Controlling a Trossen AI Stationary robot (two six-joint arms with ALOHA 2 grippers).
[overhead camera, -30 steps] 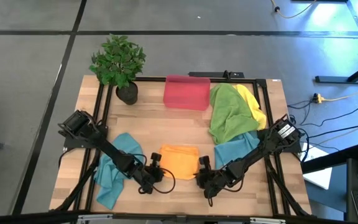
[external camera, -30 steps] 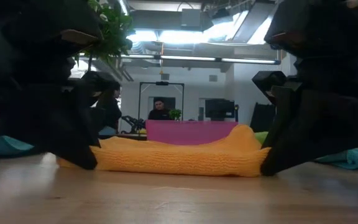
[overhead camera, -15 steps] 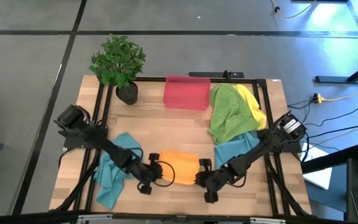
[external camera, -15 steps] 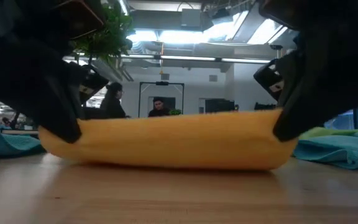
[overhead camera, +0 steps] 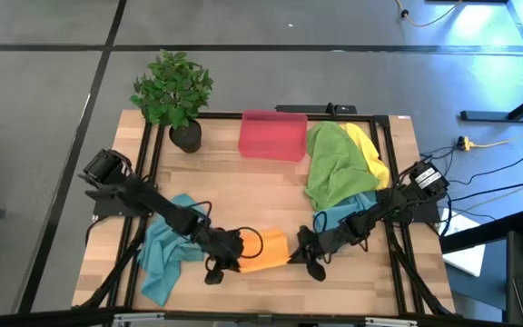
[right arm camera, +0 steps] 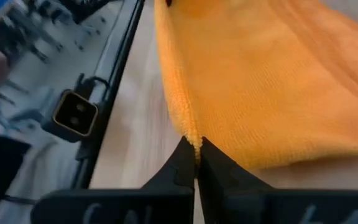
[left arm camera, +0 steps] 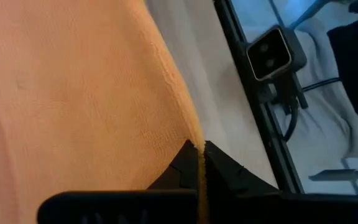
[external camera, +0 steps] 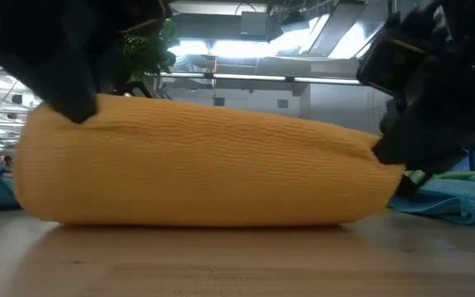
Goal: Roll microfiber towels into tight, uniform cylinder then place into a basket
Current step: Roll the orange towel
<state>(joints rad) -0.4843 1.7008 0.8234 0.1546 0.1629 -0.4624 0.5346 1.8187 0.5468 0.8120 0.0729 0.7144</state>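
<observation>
Left gripper and right gripper each pinch an edge of the orange towel at six o'clock — rolling barely begun. Teal, green and yellow towels wait; the basket at twelve o'clock holds nothing.

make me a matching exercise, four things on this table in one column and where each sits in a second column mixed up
Things:
1. orange microfiber towel
2. red-pink plastic basket
3. green potted plant
4. green microfiber towel

Places:
A. far left corner of the table
B. pinched at both ends by the left claw and right claw, near edge
C. far edge, middle
D. right of the basket, draped beside a yellow cloth

Pairs: 1-B, 2-C, 3-A, 4-D
</observation>
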